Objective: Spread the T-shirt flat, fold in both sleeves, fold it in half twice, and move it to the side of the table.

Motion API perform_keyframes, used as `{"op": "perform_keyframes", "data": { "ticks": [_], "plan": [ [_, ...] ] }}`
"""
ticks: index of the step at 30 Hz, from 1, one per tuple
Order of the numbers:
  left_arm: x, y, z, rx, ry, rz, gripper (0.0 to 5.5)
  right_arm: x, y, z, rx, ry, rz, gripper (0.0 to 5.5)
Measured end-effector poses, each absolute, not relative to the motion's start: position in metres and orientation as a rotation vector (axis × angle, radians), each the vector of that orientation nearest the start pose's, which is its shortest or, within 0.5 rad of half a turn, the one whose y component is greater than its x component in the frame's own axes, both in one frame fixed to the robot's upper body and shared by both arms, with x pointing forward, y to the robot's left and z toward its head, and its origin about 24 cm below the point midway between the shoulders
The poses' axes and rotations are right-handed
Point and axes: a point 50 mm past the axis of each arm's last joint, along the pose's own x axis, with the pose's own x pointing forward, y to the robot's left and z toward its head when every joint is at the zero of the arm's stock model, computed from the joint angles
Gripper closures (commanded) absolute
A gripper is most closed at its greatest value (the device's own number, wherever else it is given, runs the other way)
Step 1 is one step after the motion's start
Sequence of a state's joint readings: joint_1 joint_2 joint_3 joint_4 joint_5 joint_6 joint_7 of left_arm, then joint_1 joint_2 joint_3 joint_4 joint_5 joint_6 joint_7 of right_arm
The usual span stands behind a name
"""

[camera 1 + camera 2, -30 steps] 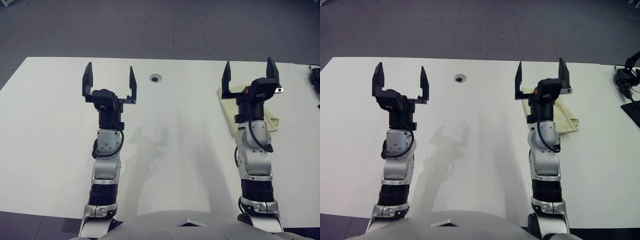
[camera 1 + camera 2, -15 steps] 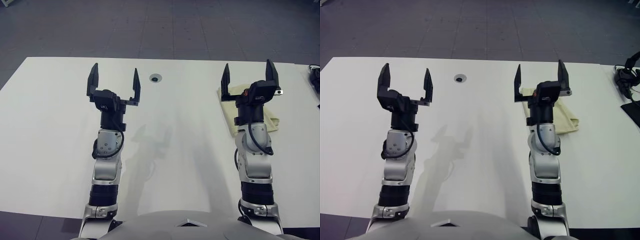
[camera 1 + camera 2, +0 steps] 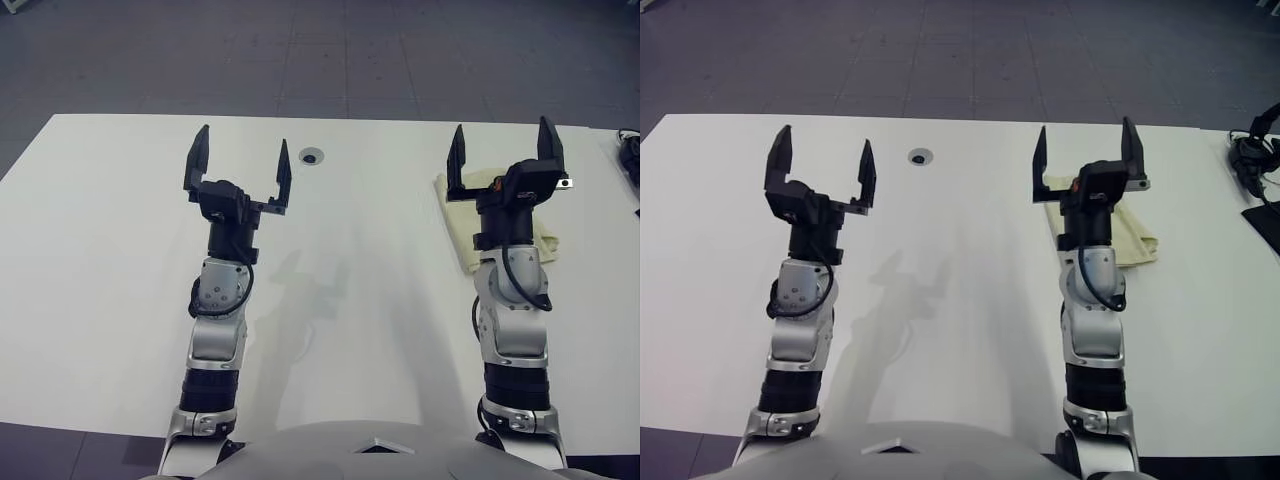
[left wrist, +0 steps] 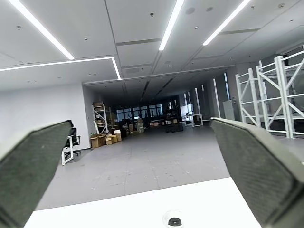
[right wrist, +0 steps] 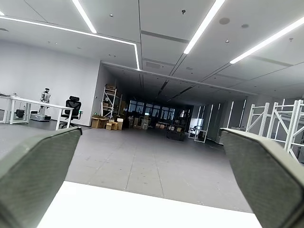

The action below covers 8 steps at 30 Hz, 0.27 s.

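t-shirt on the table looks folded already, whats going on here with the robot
A two-armed robot is on a T-shirt folding job. The pale yellow T-shirt lies folded into a small rectangle at the right side of the white table, partly behind the right arm. Neither gripper touches it: the left gripper and the right gripper are both raised above the table, open and empty. The folding looks done.

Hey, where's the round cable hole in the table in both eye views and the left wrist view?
Left eye view: cable hole near the table's far edge, right of the left gripper.
Right eye view: hole right of that gripper.
Left wrist view: hole ahead, between its fingers.
Shared landmark: left gripper.
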<state>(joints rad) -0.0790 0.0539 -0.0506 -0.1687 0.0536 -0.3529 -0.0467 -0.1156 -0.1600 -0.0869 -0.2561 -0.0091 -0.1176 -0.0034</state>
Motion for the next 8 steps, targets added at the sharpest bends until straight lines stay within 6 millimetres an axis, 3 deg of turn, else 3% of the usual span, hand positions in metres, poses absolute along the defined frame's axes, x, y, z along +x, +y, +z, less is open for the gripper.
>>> {"op": "perform_keyframes", "data": {
  "ticks": [8],
  "plan": [
    [0.2498,0.1336,0.1305,0.105,-0.597,-0.135,0.10,0.2575,-0.1803,0.1471,-0.176,-0.501,-0.032,0.13]
  ]
}}
